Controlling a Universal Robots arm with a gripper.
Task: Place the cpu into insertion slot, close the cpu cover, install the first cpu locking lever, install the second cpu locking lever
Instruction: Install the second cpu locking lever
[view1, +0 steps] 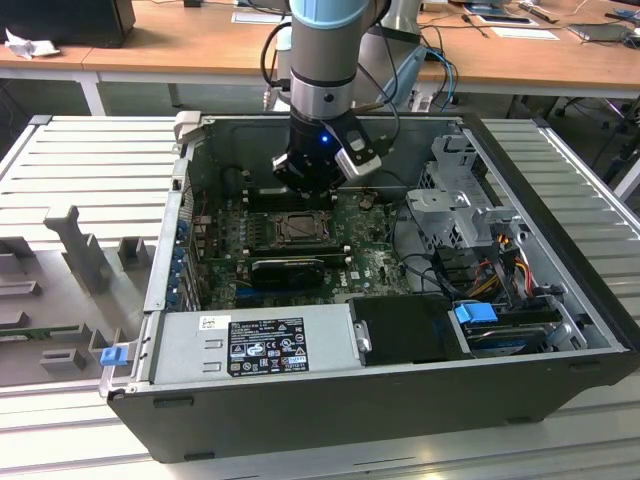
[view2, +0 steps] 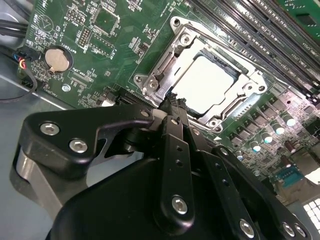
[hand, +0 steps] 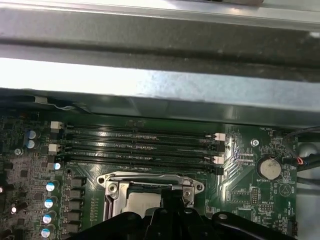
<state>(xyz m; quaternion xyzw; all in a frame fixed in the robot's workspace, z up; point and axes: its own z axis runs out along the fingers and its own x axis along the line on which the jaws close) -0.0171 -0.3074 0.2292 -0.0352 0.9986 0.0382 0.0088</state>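
Note:
The cpu (view2: 206, 82) lies flat in the insertion slot (view2: 150, 80), its pale silvery top showing through the window of the cpu cover (view2: 161, 75), which lies down over it. In the first wrist view the cpu (hand: 142, 202) sits inside the same metal frame (hand: 150, 179). My gripper (view2: 173, 107) is shut, its black fingertips pressed together at the socket's near edge with nothing visible between them. In the exterior view the gripper (view1: 308, 185) hangs just above the slot (view1: 300, 230), on the far side of the green board. I cannot tell whether the fingertips touch a locking lever.
Long black memory slots (hand: 140, 145) run beside the socket, with a round coin battery (view2: 56, 58) on the board. The open case wall (hand: 160, 95) stands close behind. A long black card (view1: 288, 268), the power supply (view1: 255, 345) and drive cage (view1: 450, 200) surround the board.

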